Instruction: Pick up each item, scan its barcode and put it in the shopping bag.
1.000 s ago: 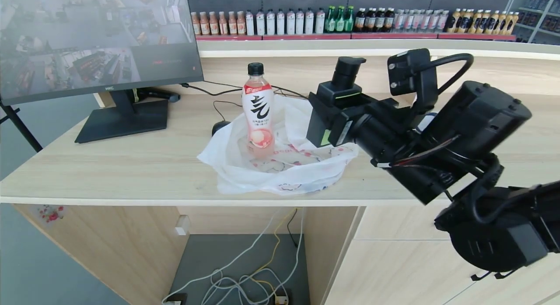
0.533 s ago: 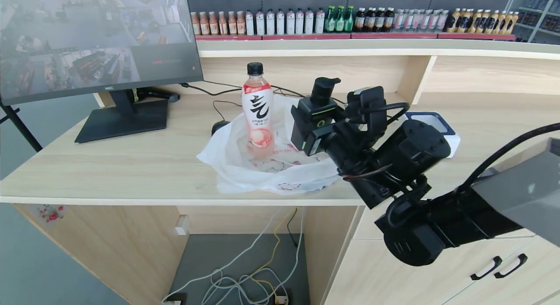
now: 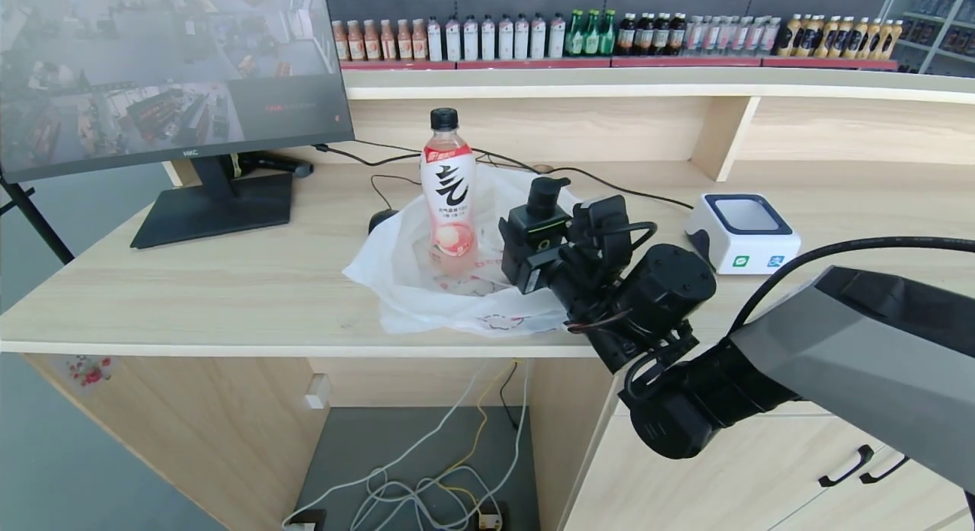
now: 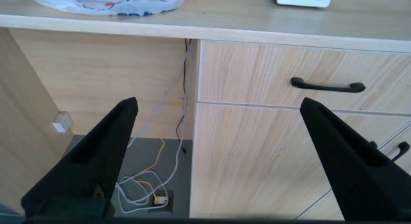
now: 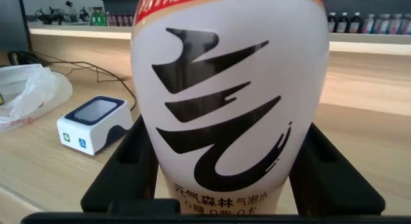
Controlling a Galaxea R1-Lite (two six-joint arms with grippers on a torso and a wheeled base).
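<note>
1. Head view: my right gripper (image 3: pixel 533 249) pinches a bottle (image 3: pixel 547 192) out of frame, away from the shopping bag (image 3: pixel 426 302). Lowering it there could not topple the standing bottle (image 3: pixel 449 203) in the bag.
2. Left wrist view: my left gripper (image 4: pixel 218 121) is spread and empty, so it is no backup.
3. Right wrist view: the smooth bottle might slip.

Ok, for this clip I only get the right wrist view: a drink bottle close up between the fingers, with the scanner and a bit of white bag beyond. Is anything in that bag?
Observer: Yes. In the head view a second bottle, labelled like the held bottle, stands upright in the shopping bag.
Operator: And the left gripper?
Observer: The left gripper is open and empty, pointed at the cabinet front under the counter.
Operator: Anything else near the bag?
Observer: A black mouse lies on the counter at the bag's far edge.
</note>
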